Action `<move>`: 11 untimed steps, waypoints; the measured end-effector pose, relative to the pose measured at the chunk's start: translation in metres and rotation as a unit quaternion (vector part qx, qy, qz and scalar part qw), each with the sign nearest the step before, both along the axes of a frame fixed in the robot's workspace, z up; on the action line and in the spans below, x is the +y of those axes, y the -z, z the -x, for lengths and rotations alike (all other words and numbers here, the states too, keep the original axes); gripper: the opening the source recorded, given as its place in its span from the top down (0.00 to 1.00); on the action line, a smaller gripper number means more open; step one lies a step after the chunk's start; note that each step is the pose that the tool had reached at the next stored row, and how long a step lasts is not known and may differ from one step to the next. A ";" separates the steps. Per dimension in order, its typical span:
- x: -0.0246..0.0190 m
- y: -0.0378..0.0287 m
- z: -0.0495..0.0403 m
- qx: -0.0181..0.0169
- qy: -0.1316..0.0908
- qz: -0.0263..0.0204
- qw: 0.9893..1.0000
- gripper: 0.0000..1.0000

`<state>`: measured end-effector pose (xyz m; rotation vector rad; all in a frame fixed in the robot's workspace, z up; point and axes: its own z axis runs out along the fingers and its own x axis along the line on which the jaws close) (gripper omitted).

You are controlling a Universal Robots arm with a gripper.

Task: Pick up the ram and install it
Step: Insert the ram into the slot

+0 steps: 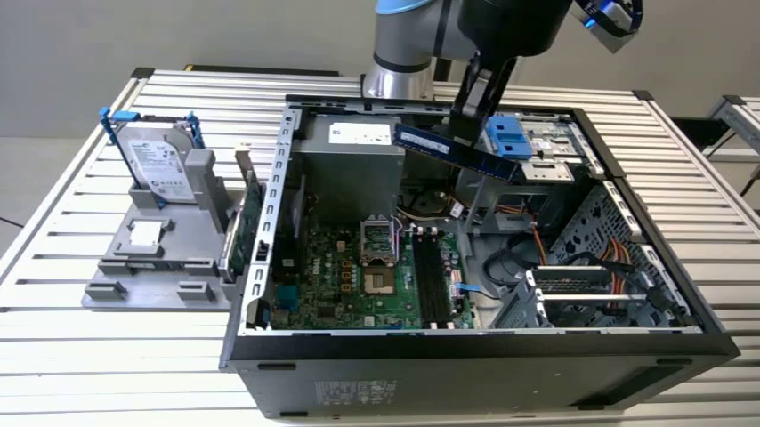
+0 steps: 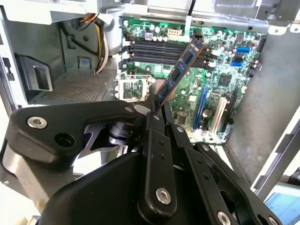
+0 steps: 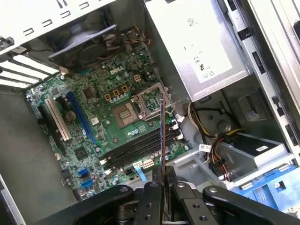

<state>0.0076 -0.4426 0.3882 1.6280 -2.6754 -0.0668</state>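
Note:
My gripper [image 1: 465, 120] hangs over the open computer case [image 1: 475, 342], shut on the ram [image 1: 461, 151]. The ram is a long, thin, dark blue stick, and in the exterior view it tilts down toward that view's right. In the second wrist view the ram [image 2: 183, 63] juts out from between the black fingers [image 2: 154, 117], above the motherboard. The first wrist view has the ram [image 3: 162, 136] edge-on, as a thin line over the black memory slots [image 3: 136, 151]. The slots [image 1: 430, 277] lie in the motherboard well below the ram, beside the processor socket [image 1: 374, 245].
A silver hard drive with blue rails [image 1: 158, 160] stands upright in a grey holder [image 1: 155, 267] on the exterior view's left, with a green expansion card [image 1: 241, 233] beside it. Inside the case are the power supply [image 1: 351, 151], a blue drive caddy [image 1: 508, 138] and loose cables [image 1: 570, 267].

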 end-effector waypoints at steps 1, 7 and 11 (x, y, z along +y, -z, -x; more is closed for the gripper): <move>0.0000 0.0000 0.0000 0.000 0.003 0.000 1.000 1.00; 0.0000 0.0000 0.0000 0.000 0.022 0.000 1.000 1.00; 0.0000 0.0000 0.0000 0.000 0.031 0.000 1.000 1.00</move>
